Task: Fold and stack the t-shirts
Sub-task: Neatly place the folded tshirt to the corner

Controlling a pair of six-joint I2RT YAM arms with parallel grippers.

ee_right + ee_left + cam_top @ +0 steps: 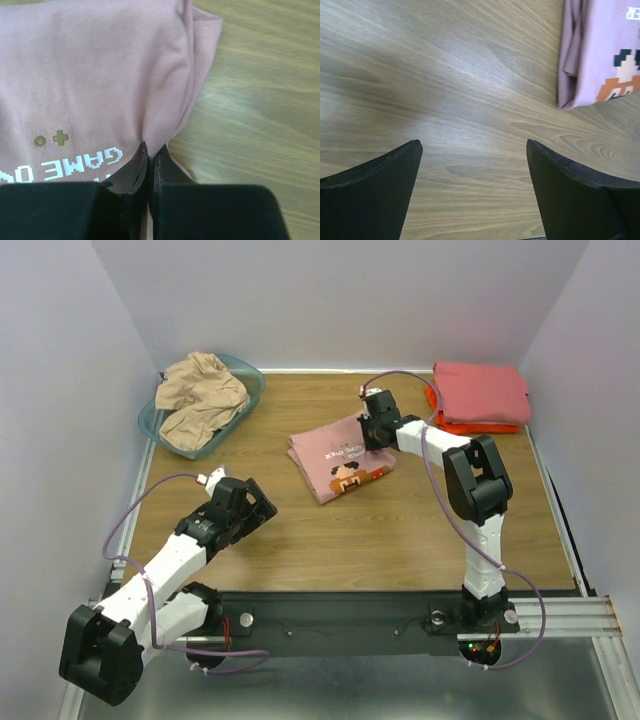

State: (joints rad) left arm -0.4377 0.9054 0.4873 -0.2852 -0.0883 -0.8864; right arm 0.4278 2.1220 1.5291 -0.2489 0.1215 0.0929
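Note:
A folded dusty pink t-shirt [338, 460] with a pixel-figure print lies mid-table; it also shows in the right wrist view [100, 80] and the left wrist view [605, 50]. My right gripper [372, 430] [150, 147] is shut on a pinch of its far right edge. My left gripper [252, 502] [474, 150] is open and empty over bare wood, left of the shirt. A folded coral pink t-shirt [480, 392] lies on a bright orange t-shirt [450, 426] at the back right. A crumpled tan-beige t-shirt [202, 398] fills the basket.
The translucent teal basket [250, 380] stands at the back left corner. White walls close in the table [400, 530] on three sides. A metal rail runs along the near edge by the arm bases.

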